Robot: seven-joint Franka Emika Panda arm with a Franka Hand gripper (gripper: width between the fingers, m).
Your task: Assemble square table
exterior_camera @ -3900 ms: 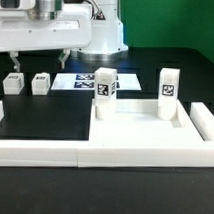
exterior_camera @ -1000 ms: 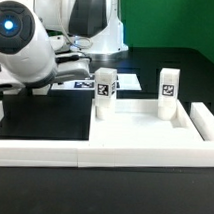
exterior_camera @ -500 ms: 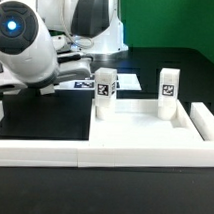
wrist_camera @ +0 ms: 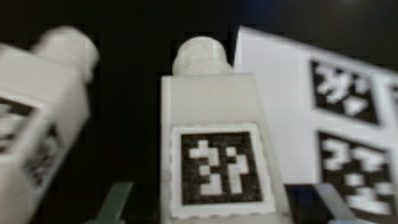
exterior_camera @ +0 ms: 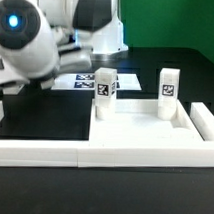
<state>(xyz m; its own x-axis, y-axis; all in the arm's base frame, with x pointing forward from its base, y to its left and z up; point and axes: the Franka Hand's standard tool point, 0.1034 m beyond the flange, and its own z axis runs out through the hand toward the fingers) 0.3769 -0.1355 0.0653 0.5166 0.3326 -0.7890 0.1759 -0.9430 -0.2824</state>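
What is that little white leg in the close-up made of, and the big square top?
The leg looks like hard matte white plastic: smooth, rounded tip; its tag is perhaps printed paper. The square top seems to be the same plastic: uniform white, raised rim, no grain.

White leg (wrist_camera: 212, 105); black-white tag (wrist_camera: 222, 166)
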